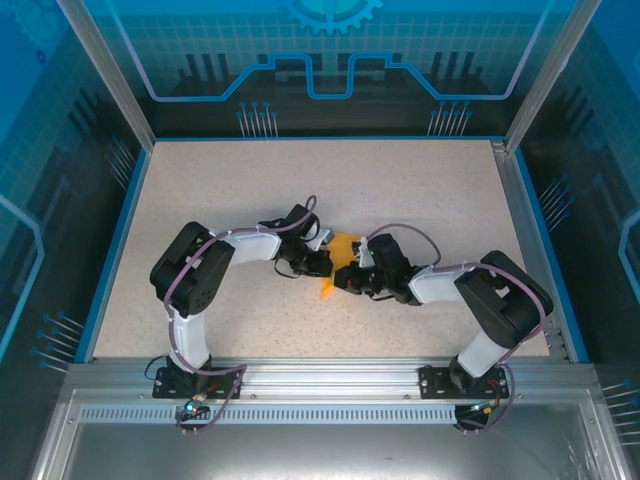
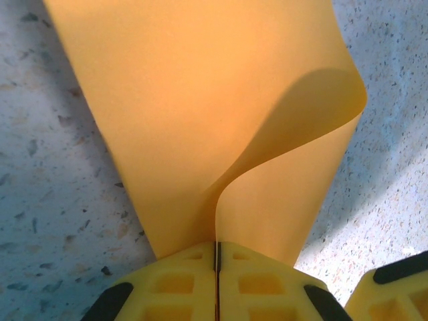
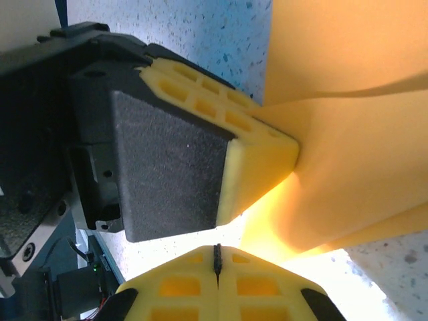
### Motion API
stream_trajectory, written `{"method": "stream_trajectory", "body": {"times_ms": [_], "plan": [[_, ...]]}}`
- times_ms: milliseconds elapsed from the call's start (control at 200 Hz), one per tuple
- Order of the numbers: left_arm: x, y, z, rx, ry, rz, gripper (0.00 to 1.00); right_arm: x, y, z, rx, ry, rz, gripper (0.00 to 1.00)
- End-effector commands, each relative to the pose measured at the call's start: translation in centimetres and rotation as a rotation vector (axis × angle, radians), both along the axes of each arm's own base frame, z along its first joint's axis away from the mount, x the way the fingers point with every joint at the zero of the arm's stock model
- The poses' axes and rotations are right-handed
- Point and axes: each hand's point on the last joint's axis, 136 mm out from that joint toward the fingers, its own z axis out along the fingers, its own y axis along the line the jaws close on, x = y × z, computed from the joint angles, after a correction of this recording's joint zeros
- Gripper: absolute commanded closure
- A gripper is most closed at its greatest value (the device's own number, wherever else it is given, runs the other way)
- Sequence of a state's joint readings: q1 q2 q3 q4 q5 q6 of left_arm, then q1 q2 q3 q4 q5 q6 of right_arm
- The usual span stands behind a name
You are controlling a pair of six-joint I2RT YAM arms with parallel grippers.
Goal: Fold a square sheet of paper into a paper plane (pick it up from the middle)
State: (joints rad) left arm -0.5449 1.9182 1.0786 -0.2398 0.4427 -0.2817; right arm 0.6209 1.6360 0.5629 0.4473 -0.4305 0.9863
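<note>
Left pincer (image 2: 217,249), seen closest in its own wrist view, is clenched on the orange-yellow sheet of paper (image 2: 200,100). Its two yellow fingertips meet flush, and a thin edge of the sheet runs into the seam between them. Past the tips the sheet rises away in two layers, the right-hand layer rolling over in a smooth bend rather than a sharp crease. Right pincer (image 3: 217,253) has its fingertips pressed together with no gap. The paper lies just beyond them, but whether any of it is caught in that seam cannot be told. In the right wrist view the left pincer enters from the left with its tip against the sheet. From above, both pincers meet nose to nose near the middle of the speckled table (image 1: 420,190). The sheet sits between them and just beyond, held off the surface, with one pointed corner projecting toward the near edge. Farther back, the table ends at a blue rim (image 1: 320,139), with translucent blue wall panels (image 1: 330,50) behind it.
</note>
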Motion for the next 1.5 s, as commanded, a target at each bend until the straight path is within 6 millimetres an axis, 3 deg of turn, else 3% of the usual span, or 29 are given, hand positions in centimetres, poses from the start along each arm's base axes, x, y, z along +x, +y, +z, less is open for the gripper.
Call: {"method": "stream_trajectory", "body": {"times_ms": [0, 535, 705, 895, 1000, 1250, 1496], "plan": [[-0.9, 0.6, -2.0, 0.049, 0.053, -0.018, 0.93, 0.2, 0.2, -0.4, 0.011, 0.005, 0.022, 0.99], [-1.3, 0.8, -2.3, 0.056, 0.060, -0.026, 0.93, 1.2, 0.8, -0.7, 0.031, 0.013, 0.011, 0.99], [-1.2, 0.8, -2.2, 0.056, 0.057, -0.027, 0.93, 1.3, 0.2, -2.5, -0.005, 0.043, -0.011, 0.99], [-1.1, 0.8, -2.2, 0.060, 0.053, -0.034, 0.93, 0.1, -1.1, -4.8, -0.076, 0.098, -0.026, 1.00], [-1.1, 0.8, -2.2, 0.061, 0.052, -0.034, 0.94, 0.2, -0.9, -4.2, -0.059, 0.088, -0.019, 0.99], [-1.1, 0.8, -2.2, 0.062, 0.057, -0.035, 0.94, 1.9, -1.4, -0.6, -0.010, 0.004, -0.026, 0.98], [-1.0, 0.7, -2.2, 0.061, 0.057, -0.037, 0.94, 3.2, -1.5, -0.8, -0.001, 0.009, -0.030, 0.98]]}}
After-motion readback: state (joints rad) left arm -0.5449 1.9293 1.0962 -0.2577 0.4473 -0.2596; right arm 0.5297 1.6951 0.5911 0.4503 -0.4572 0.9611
